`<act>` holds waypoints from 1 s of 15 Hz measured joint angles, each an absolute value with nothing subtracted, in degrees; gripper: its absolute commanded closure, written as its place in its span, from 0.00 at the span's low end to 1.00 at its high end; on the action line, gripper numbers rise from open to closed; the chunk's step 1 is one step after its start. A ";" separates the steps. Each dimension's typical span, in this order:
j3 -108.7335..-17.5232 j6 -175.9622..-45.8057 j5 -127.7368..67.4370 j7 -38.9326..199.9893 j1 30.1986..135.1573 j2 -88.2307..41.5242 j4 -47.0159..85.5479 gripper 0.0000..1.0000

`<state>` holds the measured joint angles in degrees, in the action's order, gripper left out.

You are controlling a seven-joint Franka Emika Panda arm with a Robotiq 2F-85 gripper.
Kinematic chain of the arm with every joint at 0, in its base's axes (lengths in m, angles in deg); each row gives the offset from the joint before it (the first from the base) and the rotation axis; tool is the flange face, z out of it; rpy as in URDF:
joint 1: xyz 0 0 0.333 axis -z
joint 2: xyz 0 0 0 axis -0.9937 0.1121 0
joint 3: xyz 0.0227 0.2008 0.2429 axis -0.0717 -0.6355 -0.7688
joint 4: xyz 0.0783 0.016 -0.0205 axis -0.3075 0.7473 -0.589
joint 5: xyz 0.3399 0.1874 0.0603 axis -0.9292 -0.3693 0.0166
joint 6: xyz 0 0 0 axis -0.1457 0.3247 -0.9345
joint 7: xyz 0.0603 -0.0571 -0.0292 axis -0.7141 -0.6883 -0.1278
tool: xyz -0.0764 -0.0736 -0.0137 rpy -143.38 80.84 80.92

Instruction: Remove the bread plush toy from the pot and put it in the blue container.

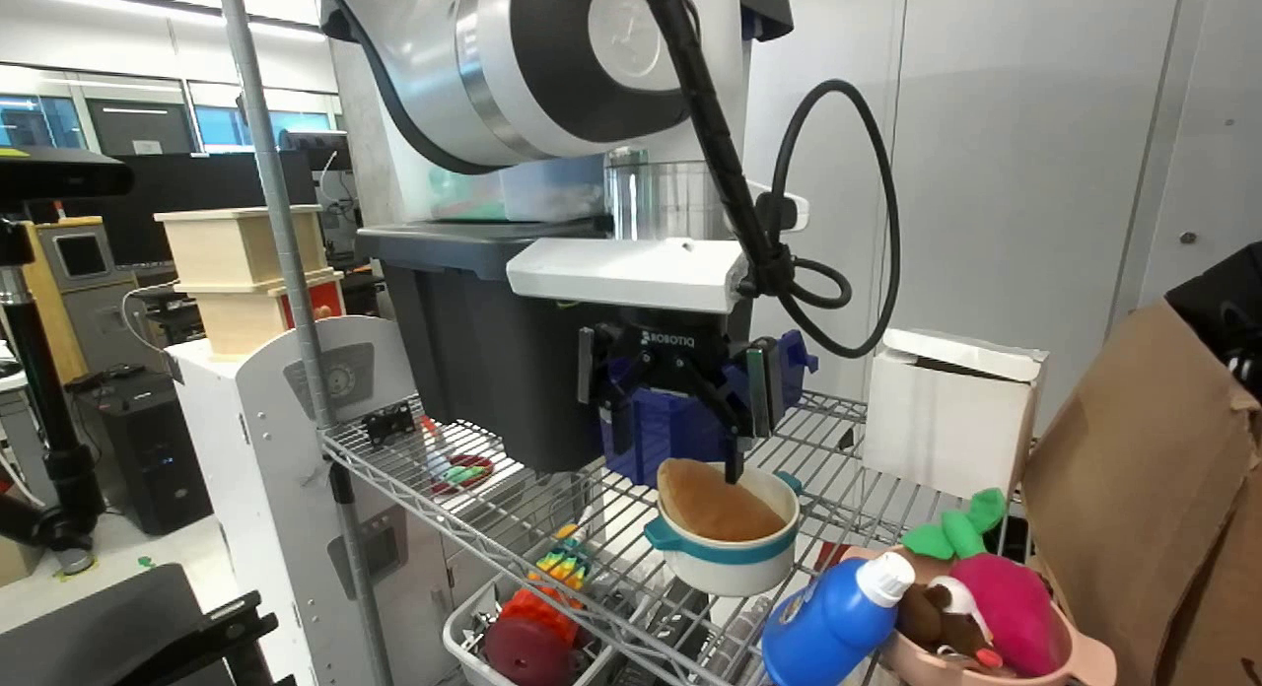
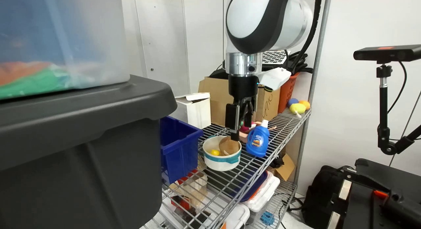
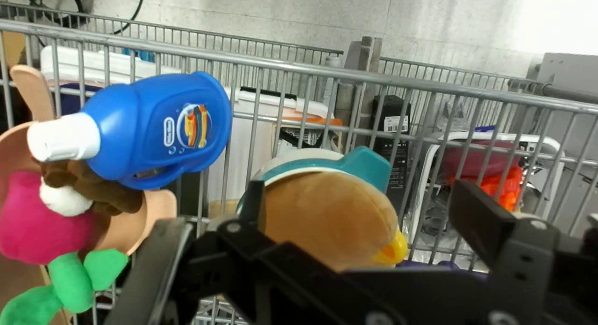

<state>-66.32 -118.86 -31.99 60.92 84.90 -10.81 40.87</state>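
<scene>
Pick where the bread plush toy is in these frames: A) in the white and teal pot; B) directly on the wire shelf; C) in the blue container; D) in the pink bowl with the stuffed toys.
A: in both exterior views the bread plush toy sits inside the pot, with part of it rising above the rim.

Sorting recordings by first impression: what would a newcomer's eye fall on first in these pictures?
Probably the bulky white-and-black robot arm, its open gripper down at the pot that holds the golden-brown bread plush toy. The bright blue bottle beside the pink bowl would likely come next, along with the dark grey tote filling the lower left of an exterior view.
</scene>
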 measured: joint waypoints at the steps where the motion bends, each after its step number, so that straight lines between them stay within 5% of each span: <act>1: -66.48 -119.16 -31.99 60.83 84.90 -10.29 40.32 0.00; 15: -68.84 -119.29 -30.99 60.01 85.03 -5.77 35.14 0.00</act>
<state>-68.84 -119.29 -30.99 60.01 85.03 -5.77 35.14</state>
